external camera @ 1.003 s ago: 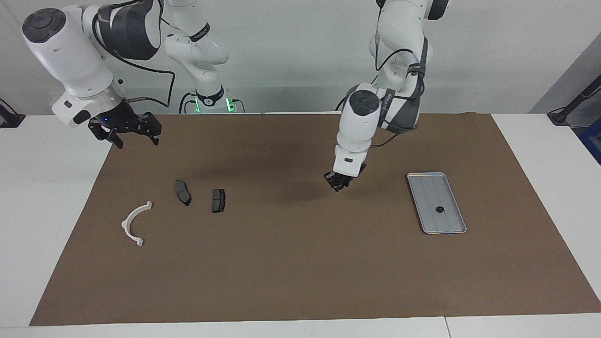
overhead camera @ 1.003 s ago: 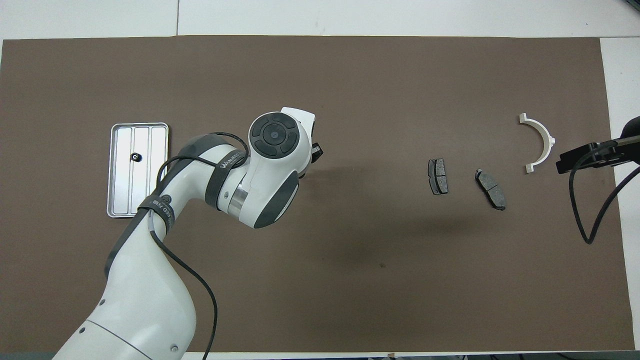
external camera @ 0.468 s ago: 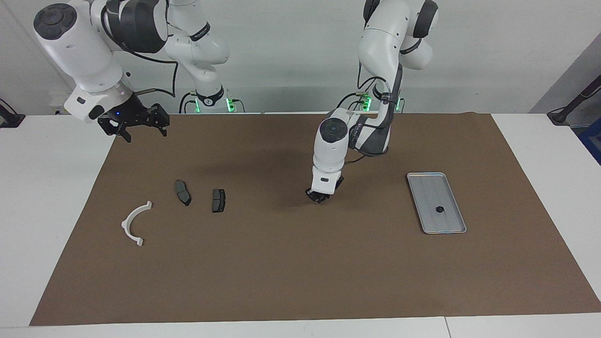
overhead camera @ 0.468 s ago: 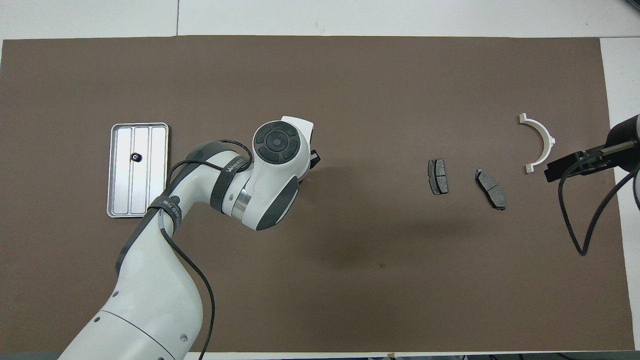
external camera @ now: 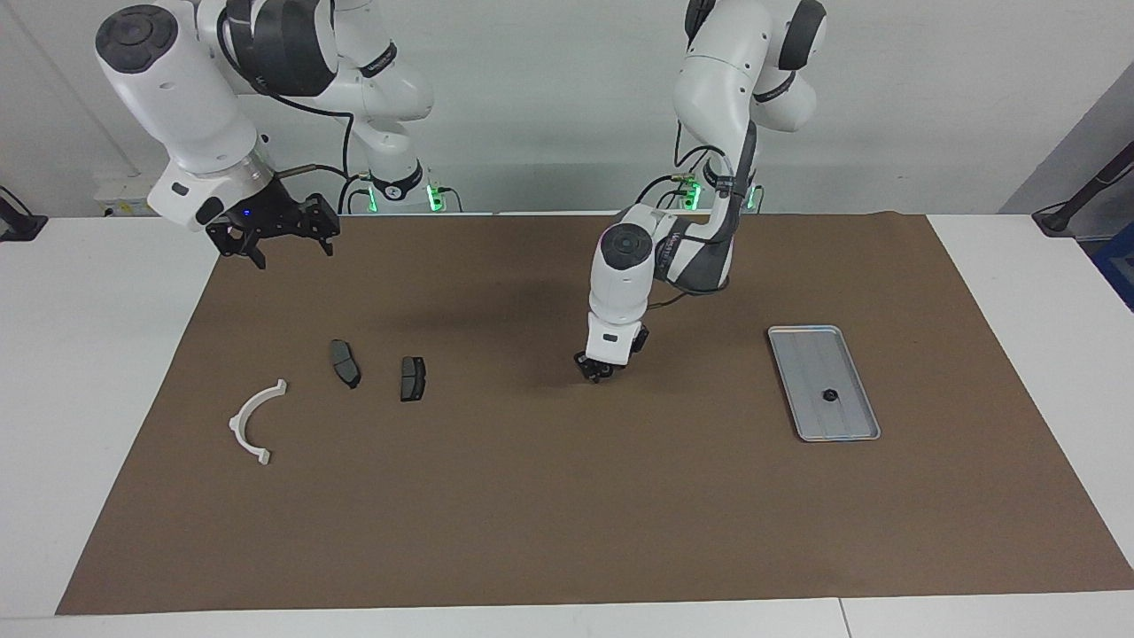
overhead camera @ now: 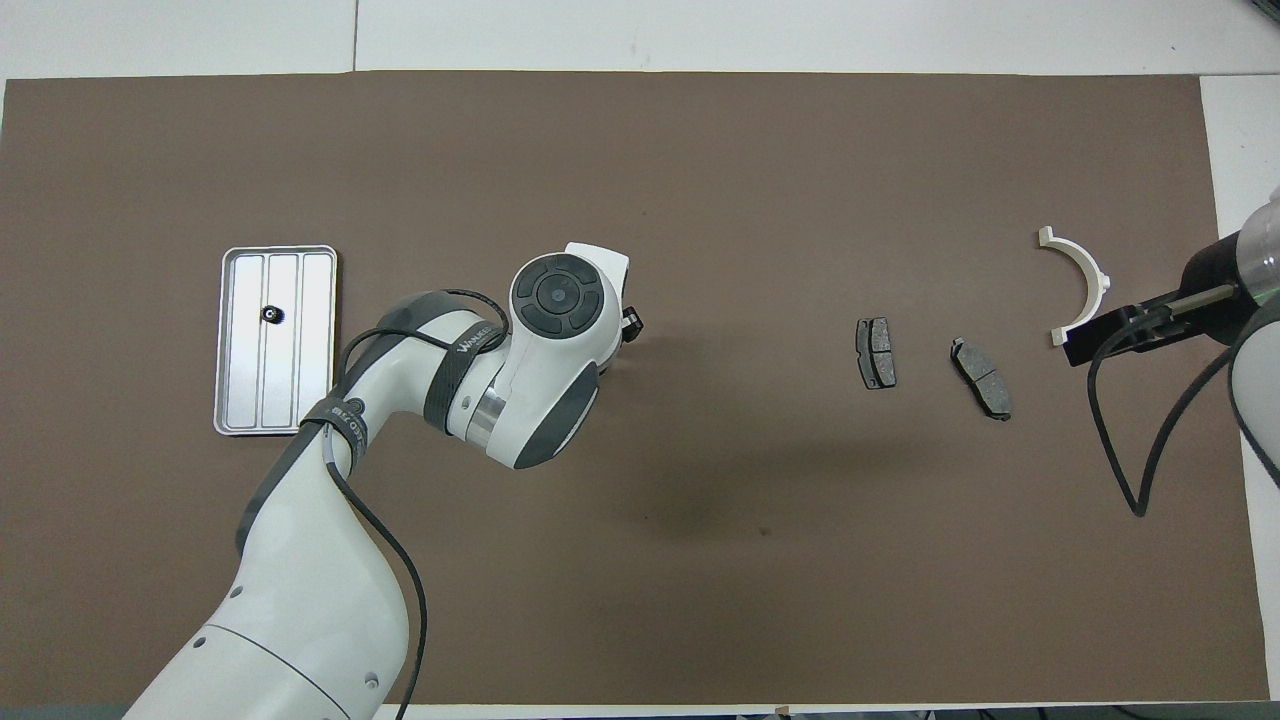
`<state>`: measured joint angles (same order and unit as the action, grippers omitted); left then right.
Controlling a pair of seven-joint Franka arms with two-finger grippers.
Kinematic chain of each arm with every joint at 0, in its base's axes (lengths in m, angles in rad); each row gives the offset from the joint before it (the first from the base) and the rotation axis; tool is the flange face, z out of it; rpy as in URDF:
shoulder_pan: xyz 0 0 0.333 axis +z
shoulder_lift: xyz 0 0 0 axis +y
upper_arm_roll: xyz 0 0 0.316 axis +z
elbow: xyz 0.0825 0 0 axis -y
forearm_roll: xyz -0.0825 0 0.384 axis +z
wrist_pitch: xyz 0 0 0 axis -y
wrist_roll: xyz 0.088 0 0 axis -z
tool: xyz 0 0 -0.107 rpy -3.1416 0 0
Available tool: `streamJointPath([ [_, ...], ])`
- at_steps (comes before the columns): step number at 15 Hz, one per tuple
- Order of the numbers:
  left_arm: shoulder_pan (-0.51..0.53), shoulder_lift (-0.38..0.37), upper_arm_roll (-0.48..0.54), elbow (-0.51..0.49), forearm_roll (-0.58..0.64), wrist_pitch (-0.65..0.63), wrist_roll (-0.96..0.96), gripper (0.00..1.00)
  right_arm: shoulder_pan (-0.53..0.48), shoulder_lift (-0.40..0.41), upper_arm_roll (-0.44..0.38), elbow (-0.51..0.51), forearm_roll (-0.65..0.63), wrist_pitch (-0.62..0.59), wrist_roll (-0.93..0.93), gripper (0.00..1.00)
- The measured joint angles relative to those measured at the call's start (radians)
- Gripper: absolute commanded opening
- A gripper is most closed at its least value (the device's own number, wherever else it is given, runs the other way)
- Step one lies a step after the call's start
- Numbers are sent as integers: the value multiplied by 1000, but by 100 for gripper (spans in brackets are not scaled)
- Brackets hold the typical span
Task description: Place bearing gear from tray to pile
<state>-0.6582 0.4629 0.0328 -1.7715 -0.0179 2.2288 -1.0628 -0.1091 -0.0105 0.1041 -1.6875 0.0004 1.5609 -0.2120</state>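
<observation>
A brown mat (external camera: 567, 496) covers most of the white counter (external camera: 80, 372), with a pale grey wall rising at the robots' end. Toward the left arm's end lies the tray (external camera: 802, 350), silver and ridged, with 1 small black bearing gear (external camera: 830, 395) resting in it. Toward the right arm's end sits the pile: 2 dark grey plates (external camera: 345, 363) (external camera: 412, 378) side by side and apart, and a white arc bracket (external camera: 252, 423) farther from the robots than they are.

The left arm bends down over the middle of the mat, its wrist near vertical, and the left gripper (external camera: 595, 371) hangs low over bare mat between tray and pile. Whether its jaws are apart or together cannot be told, nor whether they hold anything. The right arm waits raised, the right gripper (external camera: 282, 237) over the mat toward the right arm's end, its jaws apart and empty.
</observation>
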Motion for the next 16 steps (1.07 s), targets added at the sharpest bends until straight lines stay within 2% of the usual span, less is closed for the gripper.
streamJointPath([
  [4,29,-50,23,-4,10,-37,34,100,3,-20,0,1,0,-26,66,100],
  [8,187,-206,32,-119,14,-75,321,100,30,-32,0,-4,1,23,89,100],
  [10,272,-251,34,-168,14,-75,481,100,95,-21,1,-17,2,79,192,100],
  [14,432,-256,35,-188,14,-57,811,94,301,55,7,-17,2,180,484,100],
  [16,492,-255,34,-190,14,-21,908,92,380,106,8,-11,2,236,592,100],
])
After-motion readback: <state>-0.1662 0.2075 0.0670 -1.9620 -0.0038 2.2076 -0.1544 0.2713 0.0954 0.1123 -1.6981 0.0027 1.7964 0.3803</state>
